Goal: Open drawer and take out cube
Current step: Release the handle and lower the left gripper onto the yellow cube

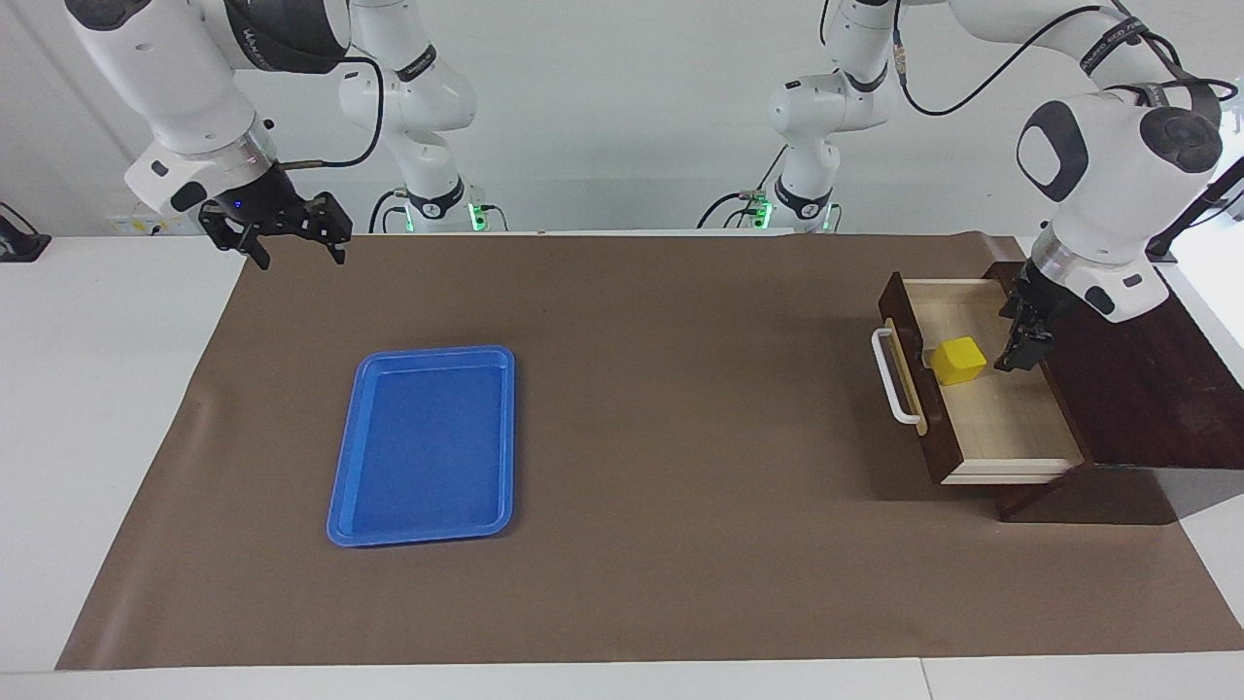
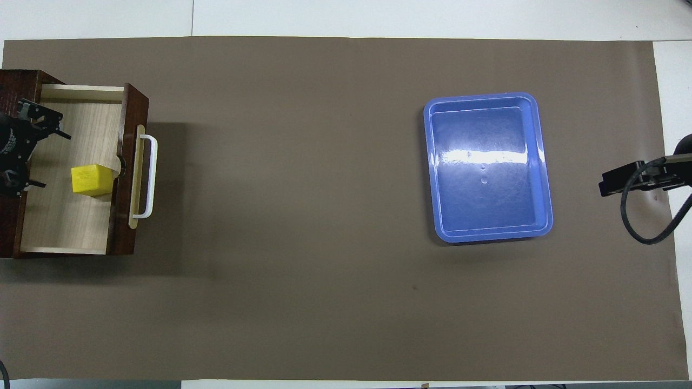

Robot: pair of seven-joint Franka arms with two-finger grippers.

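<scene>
Facing view: drawer [image 1: 972,389] at frame right, pulled out; yellow cube [image 1: 958,360] on its floor near the handle. Left gripper [image 1: 1020,340] above the drawer, nearing the cube — open. Right gripper [image 1: 280,229] upper left, spread, waiting.

Overhead view: blue tray [image 2: 489,166] right of centre; cube [image 2: 92,179] in the drawer [image 2: 81,216] at left edge.

Bright even light; glare on blue tray [image 2: 489,156]; soft shadows.
</scene>
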